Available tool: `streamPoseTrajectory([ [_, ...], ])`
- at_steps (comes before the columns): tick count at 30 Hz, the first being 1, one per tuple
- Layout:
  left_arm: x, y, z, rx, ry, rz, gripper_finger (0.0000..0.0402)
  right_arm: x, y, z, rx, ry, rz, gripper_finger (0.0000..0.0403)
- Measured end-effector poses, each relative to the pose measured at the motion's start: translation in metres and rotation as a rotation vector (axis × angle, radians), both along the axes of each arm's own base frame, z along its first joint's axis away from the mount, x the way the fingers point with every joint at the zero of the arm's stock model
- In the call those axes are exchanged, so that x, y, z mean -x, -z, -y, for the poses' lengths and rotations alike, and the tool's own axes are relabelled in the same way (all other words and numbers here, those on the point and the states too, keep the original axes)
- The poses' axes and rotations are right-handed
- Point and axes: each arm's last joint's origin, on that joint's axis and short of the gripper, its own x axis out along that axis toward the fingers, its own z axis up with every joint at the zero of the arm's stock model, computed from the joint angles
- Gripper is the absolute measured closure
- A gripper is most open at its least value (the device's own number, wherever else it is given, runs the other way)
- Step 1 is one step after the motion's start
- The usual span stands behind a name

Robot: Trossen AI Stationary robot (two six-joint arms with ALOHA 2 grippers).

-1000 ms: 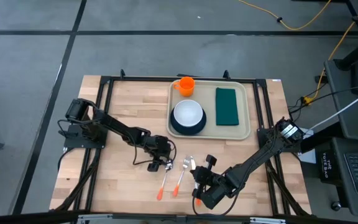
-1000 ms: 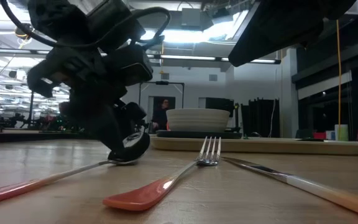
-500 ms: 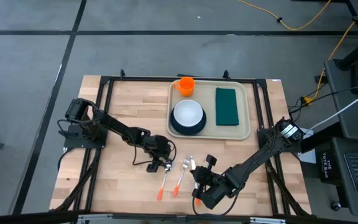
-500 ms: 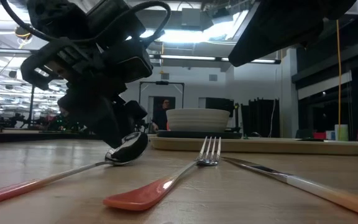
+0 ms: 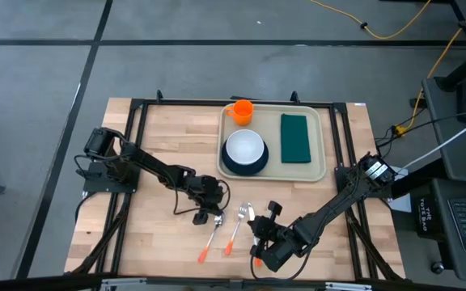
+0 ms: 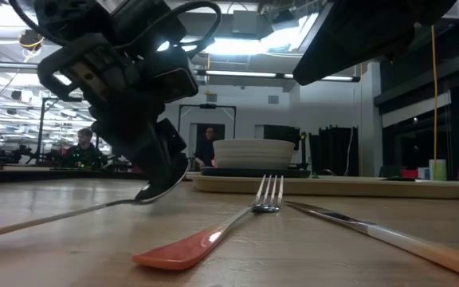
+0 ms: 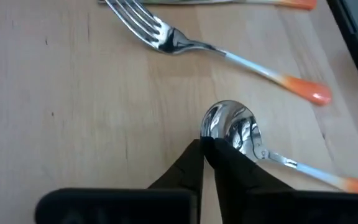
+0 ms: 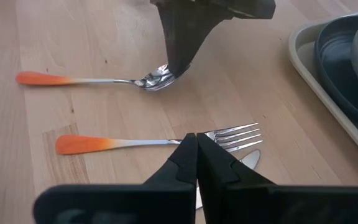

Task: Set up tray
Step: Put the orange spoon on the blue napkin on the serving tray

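Observation:
A spoon point(image 5: 210, 238) with an orange handle end lies on the wooden table in front of the beige tray point(image 5: 324, 145). My left gripper point(image 5: 211, 213) is shut on the spoon's bowl point(image 7: 229, 127). A matching fork point(image 5: 235, 233) lies just right of the spoon, and a knife point(image 6: 357, 225) lies right of the fork. My right gripper point(image 8: 196, 138) is shut and hovers over the fork's neck and the knife, touching nothing. On the tray stand a white bowl point(image 5: 244, 148) on a dark teal plate point(image 5: 233, 166), an orange cup point(image 5: 242, 111) and a dark green napkin point(image 5: 294, 137). My left gripper pinches the rim of the spoon's bowl point(image 7: 211, 132) between its two fingertips, coming slanting down from the table's left. The bowl point(image 6: 166, 179) is tipped up on edge just above the table. The handle point(image 6: 62, 217) slopes down from it to the tabletop.
The tray fills the far right of the table. The fork point(image 8: 229, 135) and the knife lie close together between the two grippers. Bare wood shows at the table's left point(image 5: 152, 145). A black frame point(image 5: 136, 113) runs around the table's edges.
My left gripper has risen a little with the spoon's bowl. The bowl has gone from lying flat to tipped up on edge, clear of the table. The spoon's orange handle end has stayed low and swung slightly toward the table's left.

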Motion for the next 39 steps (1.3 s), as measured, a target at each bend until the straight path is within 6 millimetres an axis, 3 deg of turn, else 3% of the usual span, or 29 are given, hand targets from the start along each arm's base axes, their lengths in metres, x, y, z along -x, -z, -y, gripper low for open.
streamPoseTrajectory([
  [6,0.000,0.000,-0.001,-0.012,-0.044,-0.004,0.0395,0.000,0.000,0.000,-0.002,0.002,0.001,0.0399],
  [13,0.001,-0.016,-0.006,-0.128,-0.120,0.080,0.0400,0.000,0.000,0.000,0.014,0.009,0.011,0.0399],
  [31,0.018,-0.075,-0.017,-0.360,-0.286,0.282,0.0401,0.000,0.000,0.001,0.021,0.012,0.013,0.0399],
  [39,0.030,-0.118,-0.024,-0.486,-0.401,0.484,0.0401,-0.001,-0.003,0.003,0.133,0.043,0.066,0.0398],
])
